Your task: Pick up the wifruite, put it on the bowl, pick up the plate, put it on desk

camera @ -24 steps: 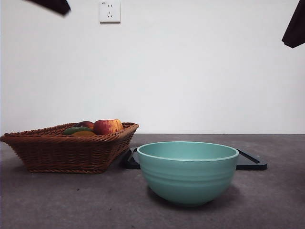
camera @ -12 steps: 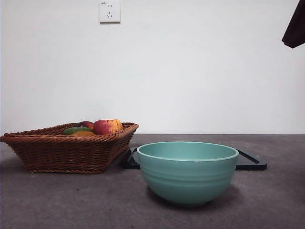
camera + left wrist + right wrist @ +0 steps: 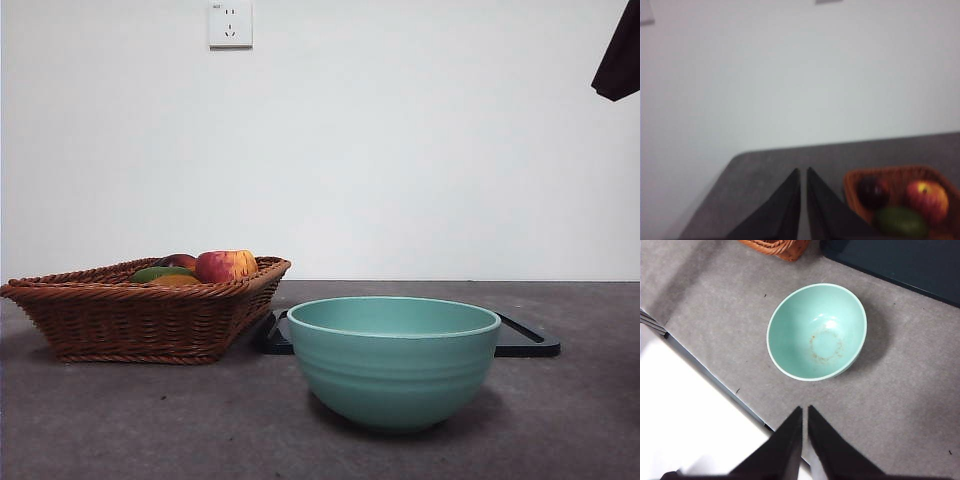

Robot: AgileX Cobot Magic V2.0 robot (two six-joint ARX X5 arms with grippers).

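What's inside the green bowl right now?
Nothing: the bowl holds no fruit, only a faint brownish ring on its bottom. The fruit lies in the basket. The underside of the bowl is hidden.

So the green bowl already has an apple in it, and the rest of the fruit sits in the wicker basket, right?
Not quite: the bowl is empty, as the right wrist view shows looking straight into it. The apple lies with the other fruit in the basket.
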